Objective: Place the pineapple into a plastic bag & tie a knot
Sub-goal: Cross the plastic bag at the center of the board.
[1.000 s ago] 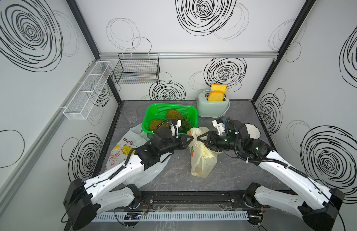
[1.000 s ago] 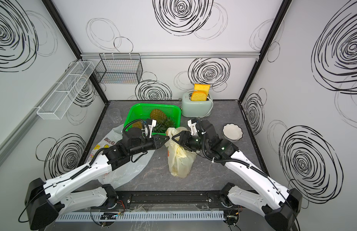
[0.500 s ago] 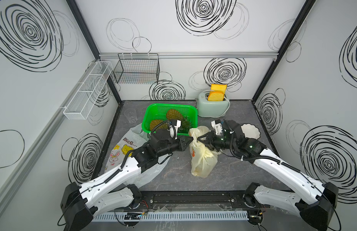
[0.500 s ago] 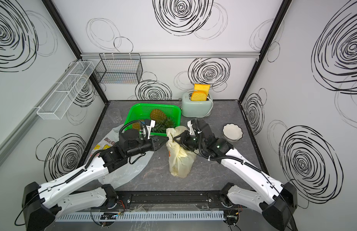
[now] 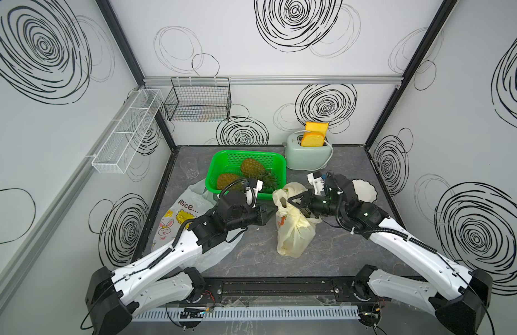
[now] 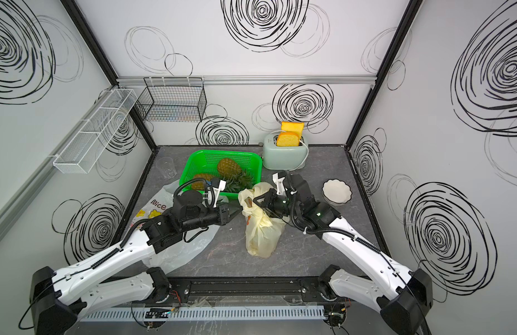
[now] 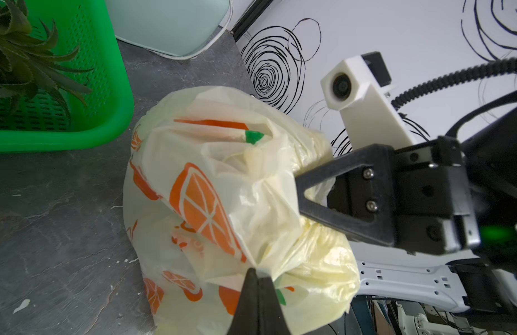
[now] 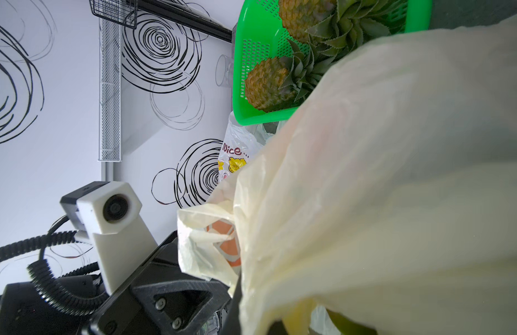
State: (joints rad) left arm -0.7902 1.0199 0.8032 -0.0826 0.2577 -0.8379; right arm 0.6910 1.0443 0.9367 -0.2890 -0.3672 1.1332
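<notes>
clear printed bag [image 5: 179,214] flat on table under left arm. yellow bag [image 5: 293,235] upright mid table, bulging, contents mostly hidden. left gripper [image 7: 258,278] jaws pinched tight on fold of bag film. right gripper [image 5: 290,200] jaws closed on bag top from opposite side, film gathered at tip. behind: green basket [image 5: 245,152] holding two pineapples [image 5: 252,168]. toaster [image 5: 306,156] by back wall.

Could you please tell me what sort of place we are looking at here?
Most likely a robot test cell dressed as a kitchen counter: swirl-marked wall panels enclose a dark tabletop bearing a toaster and a green basket of pineapples.
</notes>
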